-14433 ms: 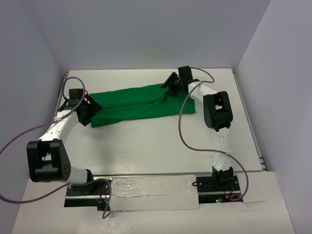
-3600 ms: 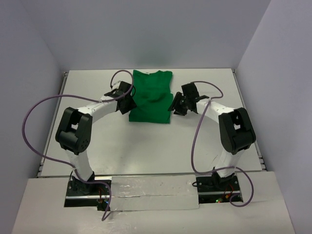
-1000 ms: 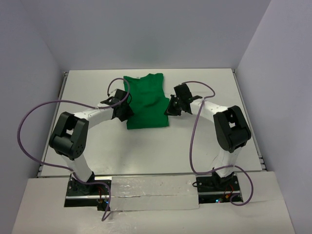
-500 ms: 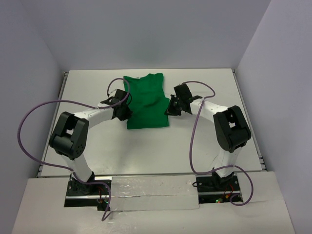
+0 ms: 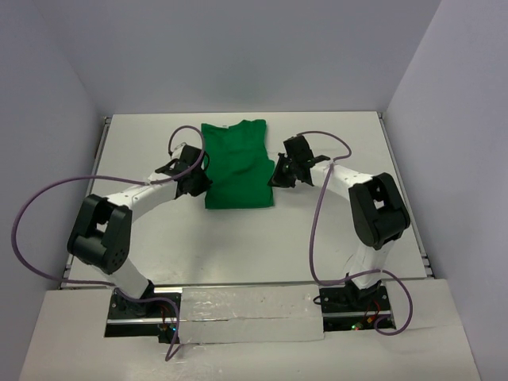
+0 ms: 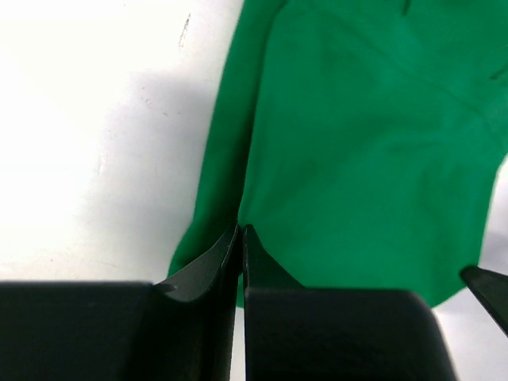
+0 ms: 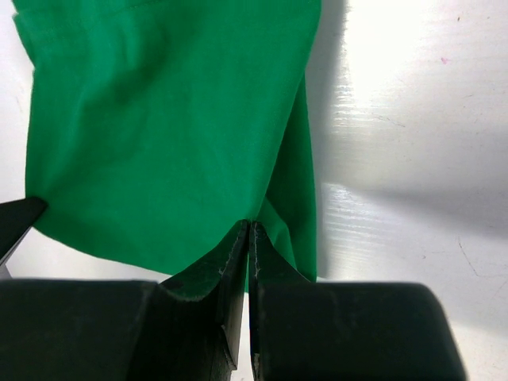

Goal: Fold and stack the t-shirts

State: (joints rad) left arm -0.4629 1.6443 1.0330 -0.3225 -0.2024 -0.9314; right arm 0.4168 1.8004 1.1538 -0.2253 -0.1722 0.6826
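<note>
The green t-shirt (image 5: 236, 164) lies folded into a tall rectangle at the middle back of the table, collar end away from me. My left gripper (image 5: 204, 182) is at its left edge near the bottom corner; in the left wrist view the gripper (image 6: 240, 231) is shut, with the cloth (image 6: 357, 159) creasing into the tips. My right gripper (image 5: 275, 176) is at the right edge, opposite the left one. In the right wrist view this gripper (image 7: 250, 225) is shut too, pinching the folded edge of the shirt (image 7: 159, 135).
The white table (image 5: 238, 238) has a raised edge at the left (image 5: 104, 127) and right (image 5: 383, 119), with walls behind and beside it. Purple cables (image 5: 317, 222) loop from both arms over the tabletop.
The left gripper's jaws have closed on the shirt's left edge, and the left arm's elbow has swung out to the left. The right arm has moved too, and the shirt has gone from a long spread to a tall folded rectangle.
</note>
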